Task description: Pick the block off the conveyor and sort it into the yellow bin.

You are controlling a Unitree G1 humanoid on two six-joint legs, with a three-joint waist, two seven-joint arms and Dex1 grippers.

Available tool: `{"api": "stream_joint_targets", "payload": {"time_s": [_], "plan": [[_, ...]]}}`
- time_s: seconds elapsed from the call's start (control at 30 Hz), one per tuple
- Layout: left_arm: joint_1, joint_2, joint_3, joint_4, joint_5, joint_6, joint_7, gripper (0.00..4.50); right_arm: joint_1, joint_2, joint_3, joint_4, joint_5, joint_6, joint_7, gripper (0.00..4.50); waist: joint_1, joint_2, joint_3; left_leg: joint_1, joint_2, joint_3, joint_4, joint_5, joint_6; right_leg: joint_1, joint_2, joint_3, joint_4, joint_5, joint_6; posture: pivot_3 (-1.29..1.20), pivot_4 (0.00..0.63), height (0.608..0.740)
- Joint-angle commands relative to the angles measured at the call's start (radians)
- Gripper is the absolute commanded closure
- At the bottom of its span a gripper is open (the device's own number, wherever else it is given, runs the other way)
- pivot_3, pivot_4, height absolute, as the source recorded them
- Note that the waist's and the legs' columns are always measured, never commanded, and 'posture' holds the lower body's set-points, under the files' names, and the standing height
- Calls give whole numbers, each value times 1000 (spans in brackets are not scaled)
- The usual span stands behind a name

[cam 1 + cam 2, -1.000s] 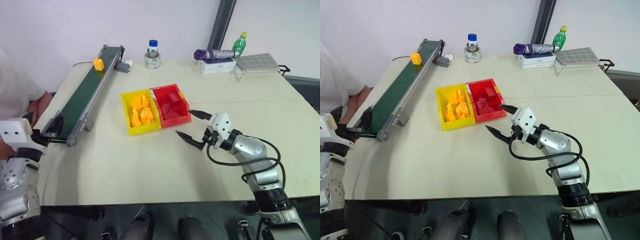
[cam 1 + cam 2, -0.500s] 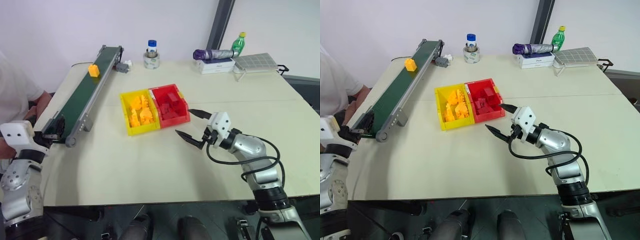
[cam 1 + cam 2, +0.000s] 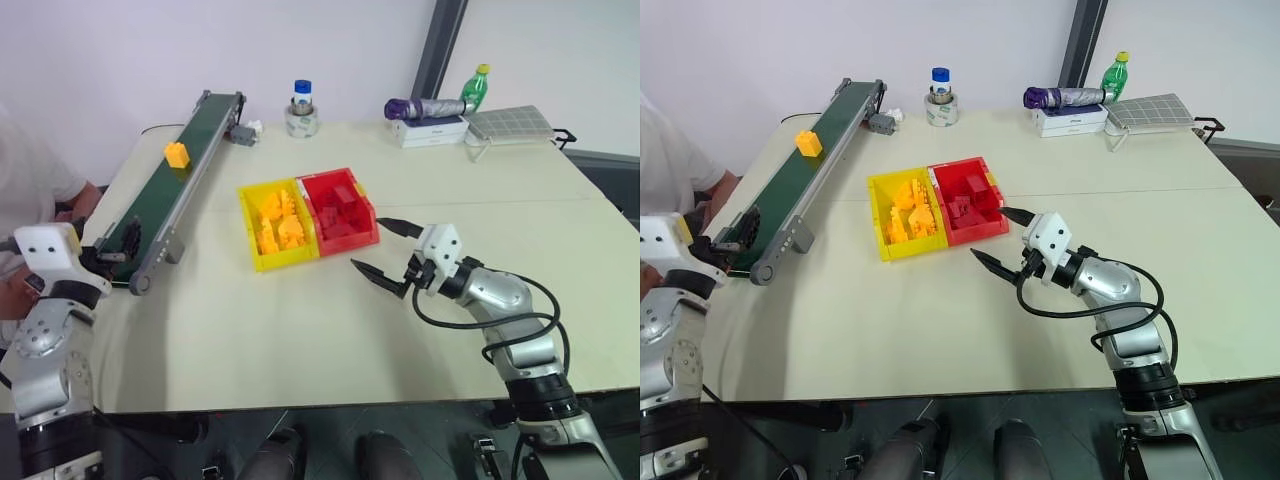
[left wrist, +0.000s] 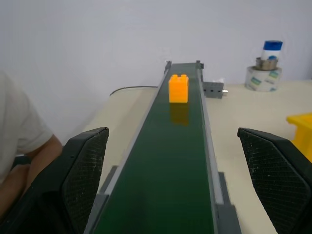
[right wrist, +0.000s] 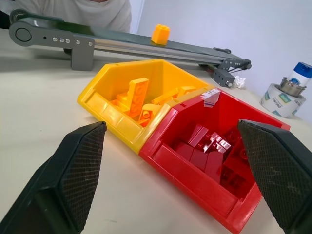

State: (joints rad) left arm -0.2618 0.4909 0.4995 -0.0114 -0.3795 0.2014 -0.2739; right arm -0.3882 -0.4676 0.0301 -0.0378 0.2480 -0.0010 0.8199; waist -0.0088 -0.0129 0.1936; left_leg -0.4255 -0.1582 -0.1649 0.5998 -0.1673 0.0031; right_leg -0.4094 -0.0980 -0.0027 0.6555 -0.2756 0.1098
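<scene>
The yellow-orange block [image 3: 177, 154] rides the dark green conveyor [image 3: 160, 205], on its far half. In the left wrist view the block [image 4: 178, 88] stands upright in the middle of the belt, well ahead of the fingers. My left gripper [image 3: 118, 245] is open at the conveyor's near end, its fingers [image 4: 84, 171] spread to either side of the belt. The yellow bin [image 3: 248, 222] holds several yellow bricks and sits at mid-table against its red twin. Just right of the bins, my right gripper [image 3: 367, 243] hovers open and empty, pointing at them.
The red bin [image 3: 372, 218] holds red bricks. A person in a white shirt [image 3: 30, 170] sits at the table's left edge beside the conveyor. At the back stand a tape roll with a bottle [image 3: 300, 118], a folded umbrella [image 3: 430, 107], a green bottle [image 3: 479, 86] and a grey pad [image 3: 512, 123].
The block has travelled along the belt toward the near end. My left gripper has shifted slightly at the conveyor's near end. The right arm has kept still.
</scene>
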Motion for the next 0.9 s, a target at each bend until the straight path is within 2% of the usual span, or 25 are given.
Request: {"api": "stream_joint_targets", "payload": {"time_s": [0.03,0.2,0.4,0.67,0.9], "plan": [[-81,47,-35,27,51,63,54,30,-8,7,-4,-34,5,-15,-8,0,1,0,0,0,0,0,0,0,0,0,0,0,0,0,0,0,150,740],[-280,84,-78,196,56,160,68,30,-12,14,0,-35,2,-12,-14,0,0,0,0,0,0,0,1,1,0,0,1,0,0,1,1,0,150,740],[-453,117,-156,441,128,120,34,30,-7,17,0,-41,-3,-14,-21,0,-6,-1,0,0,0,0,0,2,1,0,0,0,1,1,1,0,150,740],[-555,129,-210,673,192,5,-8,30,24,8,-8,-66,-6,-11,-37,0,-4,-1,0,0,0,0,1,2,1,0,0,0,1,1,1,0,150,740],[-579,121,-198,747,188,-36,-20,30,31,3,-10,-80,-5,-3,-44,0,-5,-1,0,0,0,0,1,2,1,-1,0,0,2,2,1,0,150,740]]}}
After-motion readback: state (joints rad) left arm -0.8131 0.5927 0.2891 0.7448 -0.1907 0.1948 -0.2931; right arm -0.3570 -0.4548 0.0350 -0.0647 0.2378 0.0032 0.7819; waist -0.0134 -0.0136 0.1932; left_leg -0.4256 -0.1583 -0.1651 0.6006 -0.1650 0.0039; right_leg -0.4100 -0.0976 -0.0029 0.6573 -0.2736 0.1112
